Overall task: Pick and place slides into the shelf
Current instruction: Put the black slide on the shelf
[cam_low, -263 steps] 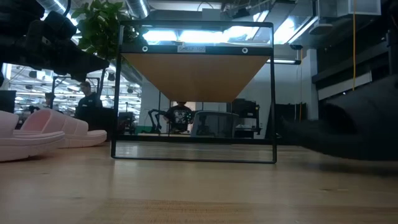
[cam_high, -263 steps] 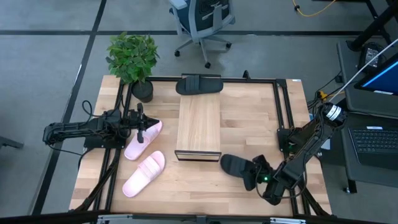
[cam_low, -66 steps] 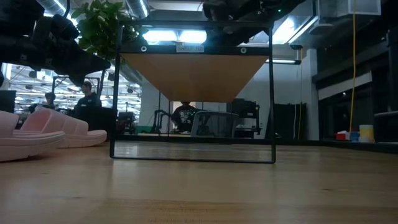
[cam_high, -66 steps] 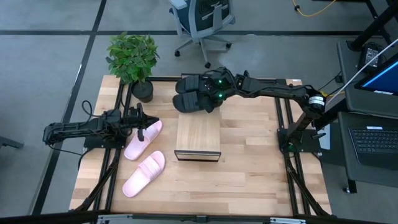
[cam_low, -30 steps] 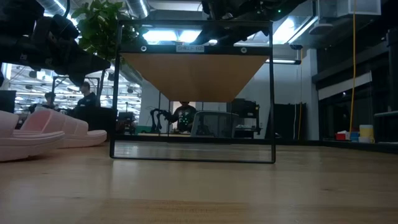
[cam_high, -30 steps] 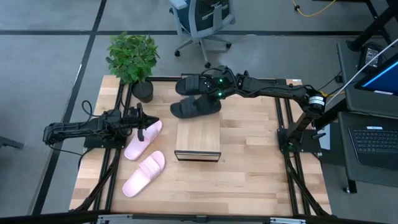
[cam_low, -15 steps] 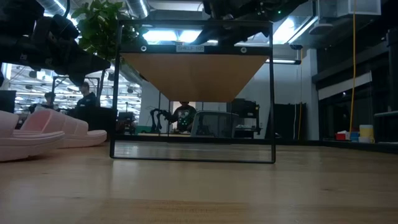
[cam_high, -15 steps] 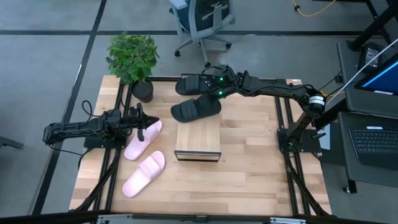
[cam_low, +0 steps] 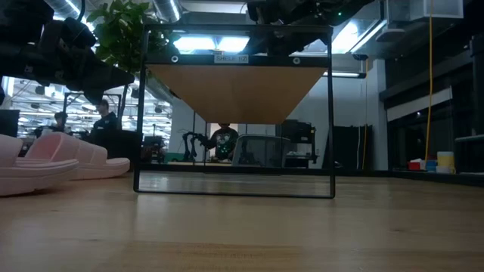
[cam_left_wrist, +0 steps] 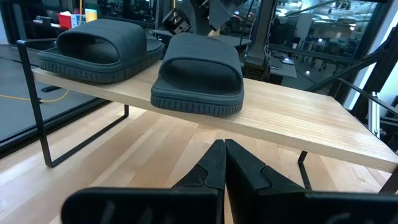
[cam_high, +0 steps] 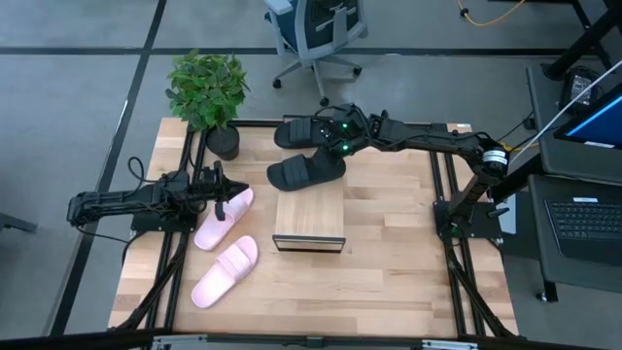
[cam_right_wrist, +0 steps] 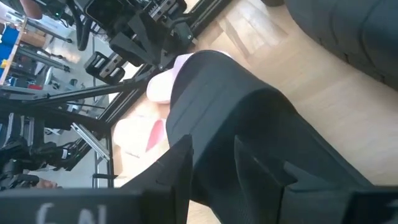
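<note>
Your left gripper sits at the table's left side, fingers pressed together with nothing between them, right over the far pink slide. The second pink slide lies on the table just in front of it — neither is on the shelf. Both black slides are at the shelf's far end: one slide at the very end, the other next to it, angled. Your right gripper hovers over that pair — its jaws are partly open beside the angled slide's strap in the right wrist view. A potted plant stands at the far left corner.
</note>
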